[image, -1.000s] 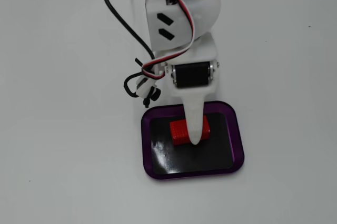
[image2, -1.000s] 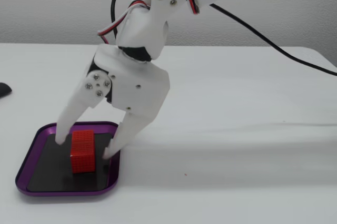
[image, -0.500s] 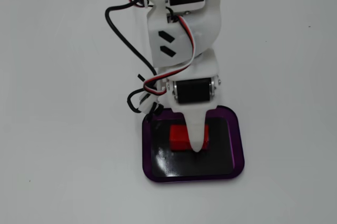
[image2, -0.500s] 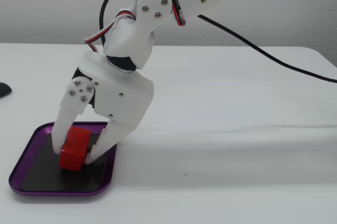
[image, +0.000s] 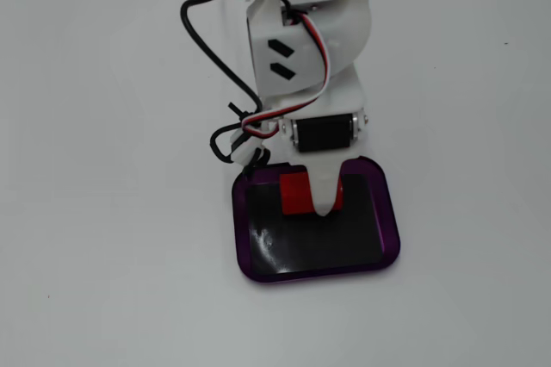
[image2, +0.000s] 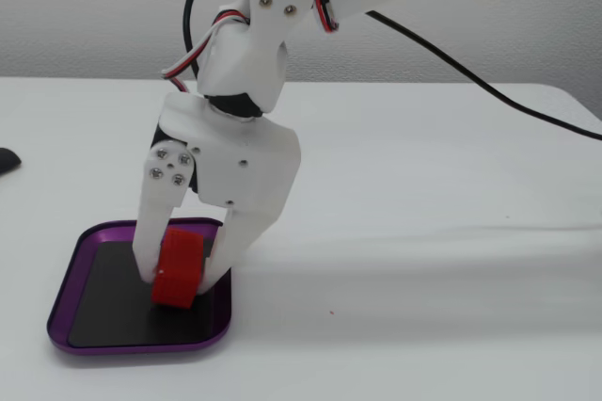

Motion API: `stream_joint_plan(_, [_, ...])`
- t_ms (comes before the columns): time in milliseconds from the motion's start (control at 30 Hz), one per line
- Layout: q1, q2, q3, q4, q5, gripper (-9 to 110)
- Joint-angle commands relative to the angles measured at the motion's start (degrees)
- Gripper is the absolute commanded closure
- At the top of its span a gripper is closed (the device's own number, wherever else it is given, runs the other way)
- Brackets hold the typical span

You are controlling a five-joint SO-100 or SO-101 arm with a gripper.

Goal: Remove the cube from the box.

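White table (image: 103,281) is filling the whole frame in a fixed view, plain and matte. Two tiny dark specks are sitting on it, one far right (image: 506,42), one lower left (image: 48,296). In the other fixed view the table (image2: 423,344) is running back to a pale, lightly textured wall (image2: 94,6). A small dark object (image2: 6,160) is lying on the table at the left edge, cut off by the frame, so can't tell what it is. A tiny red speck (image2: 331,312) is sitting on the bare tabletop near the front. A soft grey shadow band (image2: 451,255) is stretching across the surface toward the right.
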Motion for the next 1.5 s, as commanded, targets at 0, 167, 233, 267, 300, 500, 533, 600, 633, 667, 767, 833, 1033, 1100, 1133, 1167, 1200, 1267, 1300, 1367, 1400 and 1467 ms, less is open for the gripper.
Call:
stream_joint_plan(0, [0.79, 10.72, -1.49, 1.85, -0.35, 102])
stream_joint_plan(167, [0.88, 23.29, -0.7, 2.2, -0.35, 102])
stream_joint_plan(233, [0.88, 27.25, -0.7, 2.29, -0.35, 102])
stream_joint_plan(267, [0.88, 28.83, -0.62, 2.29, -0.35, 102])
stream_joint_plan(300, [0.88, 30.32, -0.44, 2.29, -0.35, 102])
stream_joint_plan(500, [0.88, 39.46, 11.34, 1.32, -0.26, 102])
stream_joint_plan(533, [0.88, 41.4, 14.41, 0.88, -0.18, 102])
stream_joint_plan(600, [0.88, 45.97, 21.27, -1.23, -0.09, 102])
stream_joint_plan(633, [0.79, 48.6, 25.22, -2.37, -0.35, 102])
stream_joint_plan(667, [0.7, 51.15, 29.36, -3.78, -0.44, 102])
stream_joint_plan(767, [0.53, 58.01, 42.45, -8.53, -0.44, 102])
stream_joint_plan(833, [0.26, 61.79, 50.98, -11.69, -0.44, 102])
stream_joint_plan(1033, [0.18, 66.88, 71.02, -20.39, -0.44, 102])
stream_joint_plan(1100, [0.09, 66.88, 71.19, -21.01, -0.35, 102])
stream_joint_plan(1133, [-0.09, 66.71, 71.19, -21.18, -0.26, 102])
stream_joint_plan(1167, [-0.97, 66.45, 71.19, -21.71, -0.26, 102])
stream_joint_plan(1200, [-2.02, 66.09, 71.72, -22.24, -0.26, 102])
stream_joint_plan(1267, [-4.57, 65.13, 72.07, -23.99, -0.26, 102])
stream_joint_plan(1300, [-5.63, 64.42, 72.07, -24.35, -0.18, 102])
stream_joint_plan(1367, [-7.56, 62.75, 72.07, -24.87, -0.18, 102])
stream_joint_plan(1400, [-8.53, 61.79, 72.07, -24.87, -0.18, 102])
stream_joint_plan(1467, [-9.84, 59.5, 72.16, -26.02, -0.26, 102])
